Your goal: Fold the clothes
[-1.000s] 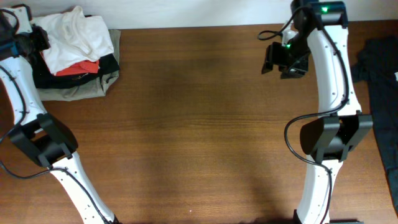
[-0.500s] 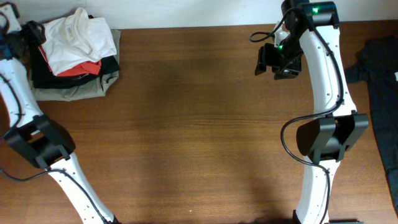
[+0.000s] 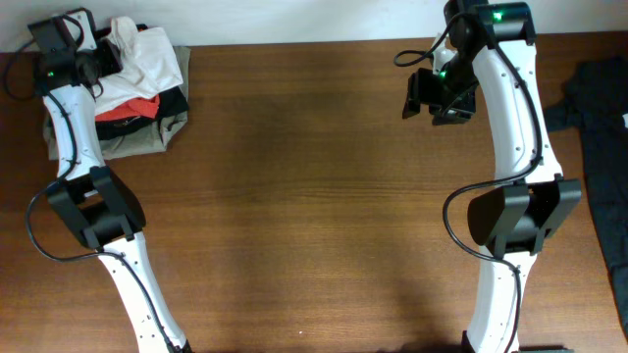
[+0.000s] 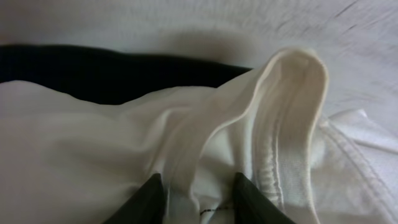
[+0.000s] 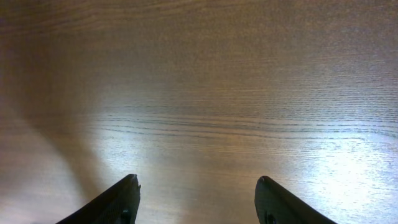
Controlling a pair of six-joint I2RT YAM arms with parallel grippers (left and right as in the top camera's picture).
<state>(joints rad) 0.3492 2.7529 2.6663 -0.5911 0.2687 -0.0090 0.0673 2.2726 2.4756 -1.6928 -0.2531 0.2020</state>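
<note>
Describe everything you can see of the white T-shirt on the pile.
The white T-shirt is thin, soft, plain fabric that looks like cotton. It is crumpled rather than folded and tops the clothes pile at the table's far left corner, lying over a red garment and a black garment. A ribbed, stitched edge, likely the collar, stands up in a loop. The left tool straddles a fold beside it.
</note>
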